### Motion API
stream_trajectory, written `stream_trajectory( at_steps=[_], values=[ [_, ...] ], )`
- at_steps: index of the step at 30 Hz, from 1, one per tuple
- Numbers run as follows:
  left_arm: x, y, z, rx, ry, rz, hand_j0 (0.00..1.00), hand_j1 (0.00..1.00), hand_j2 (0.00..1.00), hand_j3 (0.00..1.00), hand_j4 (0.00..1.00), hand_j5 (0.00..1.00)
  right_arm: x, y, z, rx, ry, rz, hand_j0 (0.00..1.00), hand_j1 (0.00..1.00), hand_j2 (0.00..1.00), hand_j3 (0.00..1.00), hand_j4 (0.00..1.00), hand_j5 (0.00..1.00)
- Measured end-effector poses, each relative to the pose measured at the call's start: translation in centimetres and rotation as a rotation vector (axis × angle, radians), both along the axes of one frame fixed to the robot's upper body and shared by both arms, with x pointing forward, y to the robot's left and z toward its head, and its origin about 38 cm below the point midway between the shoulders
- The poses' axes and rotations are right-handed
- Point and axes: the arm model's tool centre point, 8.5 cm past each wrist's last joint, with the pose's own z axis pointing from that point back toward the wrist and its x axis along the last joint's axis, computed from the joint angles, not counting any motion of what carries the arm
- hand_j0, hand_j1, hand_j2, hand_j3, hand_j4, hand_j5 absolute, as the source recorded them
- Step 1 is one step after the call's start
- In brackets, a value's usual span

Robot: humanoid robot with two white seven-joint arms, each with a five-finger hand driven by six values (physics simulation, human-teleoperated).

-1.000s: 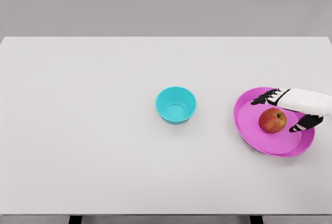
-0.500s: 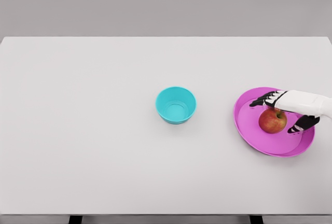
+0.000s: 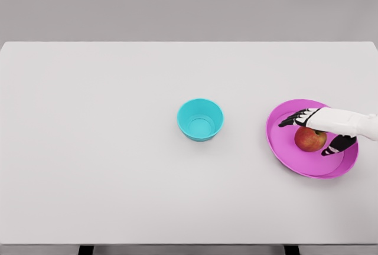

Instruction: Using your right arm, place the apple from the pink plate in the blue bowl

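A red apple (image 3: 308, 140) lies on the pink plate (image 3: 283, 141) at the right of the white table. My right hand (image 3: 309, 133) comes in from the right edge and sits over the apple's top. Its dark fingers (image 3: 293, 118) reach left past the fruit and the thumb (image 3: 331, 147) lies on the apple's right side. The fingers are spread around the apple without closing on it. The blue bowl (image 3: 200, 120) stands empty near the table's middle, well to the left of the plate.
The white table (image 3: 118, 149) spreads wide around the bowl and plate. Its front edge runs along the bottom of the picture and its right edge lies just past the plate.
My right hand has come lower and a little further left over the apple, covering more of its top. Apple, plate and bowl have not moved.
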Motion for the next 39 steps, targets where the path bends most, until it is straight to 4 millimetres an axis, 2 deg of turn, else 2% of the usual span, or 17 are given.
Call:
stream_trajectory(
  at_steps=[2,4,11,19,22,26,39],
  values=[
    [0.0,0.0,0.0,0.0,0.0,0.0,1.0,1.0,1.0,1.0,1.0,1.0,0.0,0.0,-0.1,0.0,0.002,0.001,0.74,0.74,0.74,0.74,0.74,0.74],
    [0.0,0.0,0.0,0.0,0.0,0.0,1.0,1.0,1.0,1.0,1.0,1.0,0.0,0.0,-0.1,-0.001,0.003,0.002,0.65,0.65,0.65,0.65,0.65,0.65],
    [0.0,0.0,0.0,0.0,0.0,0.0,1.0,1.0,1.0,1.0,1.0,1.0,0.0,0.1,-0.1,0.005,0.004,-0.001,0.53,0.53,0.53,0.53,0.53,0.53],
    [0.0,0.0,0.0,0.0,0.0,0.0,1.0,1.0,1.0,1.0,1.0,1.0,0.1,0.1,0.3,0.01,-0.006,0.002,0.53,0.53,0.53,0.53,0.53,0.53],
    [0.0,0.0,0.0,0.0,0.0,0.0,1.0,1.0,1.0,1.0,1.0,1.0,0.8,0.2,1.7,0.014,-0.04,0.004,0.53,0.53,0.53,0.53,0.53,0.53],
    [0.0,0.0,0.0,0.0,0.0,0.0,1.0,1.0,1.0,1.0,1.0,1.0,1.3,0.3,2.5,0.017,-0.062,0.004,0.52,0.52,0.52,0.52,0.52,0.52],
    [0.0,0.0,0.0,0.0,0.0,0.0,1.0,1.0,1.0,1.0,1.0,1.0,3.0,3.3,3.8,0.109,-0.129,0.035,0.5,0.5,0.5,0.5,0.5,0.5]
  ],
)
